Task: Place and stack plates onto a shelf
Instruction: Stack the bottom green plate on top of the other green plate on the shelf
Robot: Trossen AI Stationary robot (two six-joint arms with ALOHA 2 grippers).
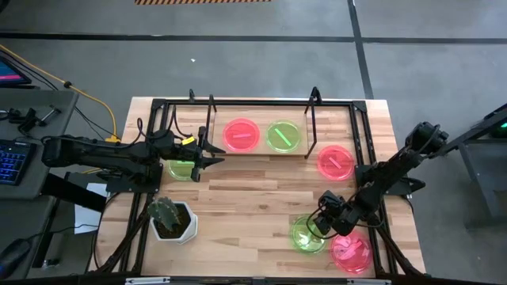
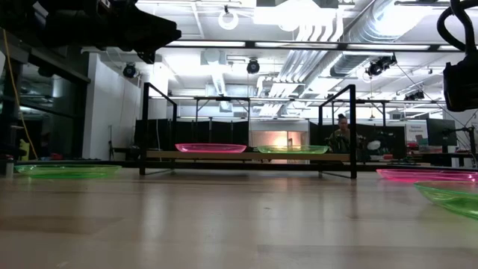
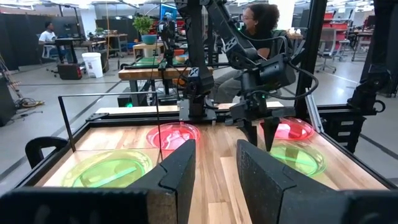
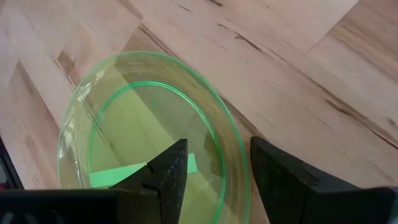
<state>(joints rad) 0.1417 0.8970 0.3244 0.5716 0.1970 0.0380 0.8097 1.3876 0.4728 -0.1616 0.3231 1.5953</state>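
My right gripper (image 1: 323, 226) hangs open over the green plate (image 1: 307, 234) near the table's near right corner. In the right wrist view one finger (image 4: 166, 171) stands over the plate's inside and the other (image 4: 273, 171) outside its rim (image 4: 239, 177), and it touches nothing. A pink plate (image 1: 350, 252) lies beside it. My left gripper (image 1: 210, 154) is open and empty by the shelf's left end, next to another green plate (image 1: 182, 168) flat on the table. The shelf (image 1: 257, 150) carries a pink plate (image 1: 242, 134) and a green plate (image 1: 283, 136). One more pink plate (image 1: 336, 162) lies right of the shelf.
A white pot with a cactus (image 1: 170, 218) stands near the near left corner. The shelf's black upright rods (image 1: 310, 119) rise at its ends, and a black frame (image 1: 364, 142) borders the tabletop. Bare wood lies in the middle (image 1: 253, 206). A person (image 3: 261, 25) sits beyond the table.
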